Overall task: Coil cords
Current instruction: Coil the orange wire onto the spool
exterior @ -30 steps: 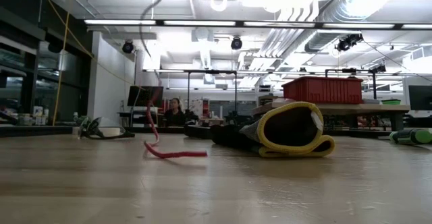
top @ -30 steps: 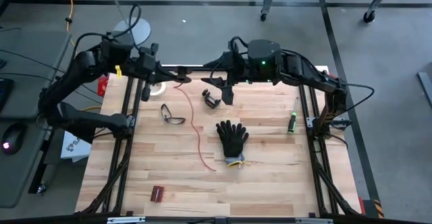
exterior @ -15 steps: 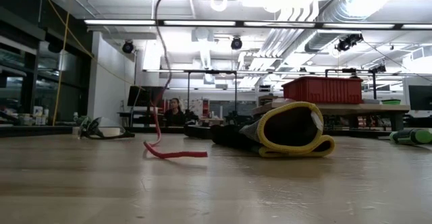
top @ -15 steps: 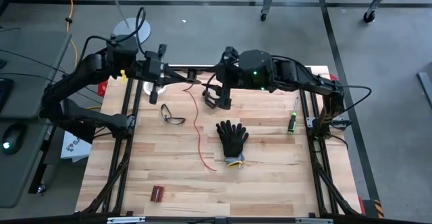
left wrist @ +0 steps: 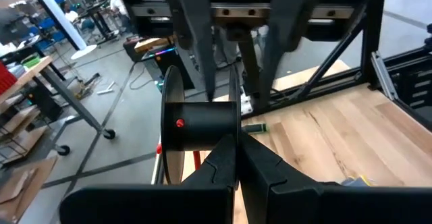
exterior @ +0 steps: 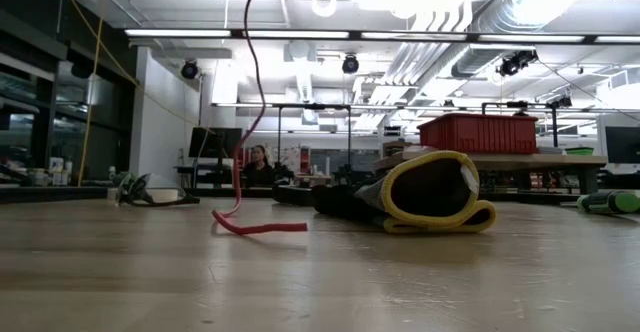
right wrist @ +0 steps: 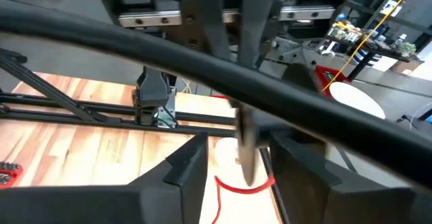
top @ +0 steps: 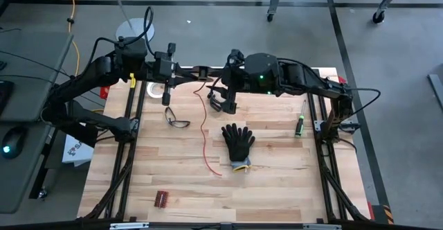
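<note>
While both arms meet high over the far edge of the counter (top: 277, 188), I see my left tool (left wrist: 236, 162) pinched nearly closed on the rim of the black spool (left wrist: 200, 125), which hangs between the 2 tools. My right tool (right wrist: 236, 158) faces it from the other side with its fingers (right wrist: 185, 163) spread moderately, the spool's flange (right wrist: 246, 150) standing edge-on between them; whether they touch it I cannot tell. From the spool the red cord (top: 204, 129) drops toward the counter and trails away from both tools toward the near side, its loose end lying flat on the wood (exterior: 262, 227). Below the left tool lie the safety glasses (top: 176, 118), and just on the near side of that tool a white tape ring (top: 158, 89) rests on the counter. Below the right tool sits the black glove (top: 239, 143), with a green-handled screwdriver (top: 300, 122) farther out to its right. A small dark red block (top: 162, 199) lies well apart, near the front edge.
</note>
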Available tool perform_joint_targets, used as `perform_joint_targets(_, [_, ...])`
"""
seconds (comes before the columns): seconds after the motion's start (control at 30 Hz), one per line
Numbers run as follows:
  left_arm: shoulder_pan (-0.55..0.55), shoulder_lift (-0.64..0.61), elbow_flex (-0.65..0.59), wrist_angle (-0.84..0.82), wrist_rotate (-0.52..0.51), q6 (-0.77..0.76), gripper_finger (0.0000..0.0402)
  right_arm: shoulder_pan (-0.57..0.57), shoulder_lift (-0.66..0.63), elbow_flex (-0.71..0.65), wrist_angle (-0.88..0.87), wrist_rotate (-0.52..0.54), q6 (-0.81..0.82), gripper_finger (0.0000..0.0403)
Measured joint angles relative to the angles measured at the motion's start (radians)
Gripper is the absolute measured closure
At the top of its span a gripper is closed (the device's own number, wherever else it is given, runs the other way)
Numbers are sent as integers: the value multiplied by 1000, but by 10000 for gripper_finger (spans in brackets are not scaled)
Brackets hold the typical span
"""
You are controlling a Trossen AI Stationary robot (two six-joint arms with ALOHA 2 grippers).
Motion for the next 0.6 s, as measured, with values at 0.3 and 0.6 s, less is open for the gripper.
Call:
perform_joint_targets(0.3, [-8, 1, 0, 27, -14, -1, 401, 2, 0, 0, 12, -13, 1, 307])
perform_joint_targets(0.6, [-8, 0, 0, 41, -15, -3, 401, 1, 0, 1, 18, -9, 19, 346])
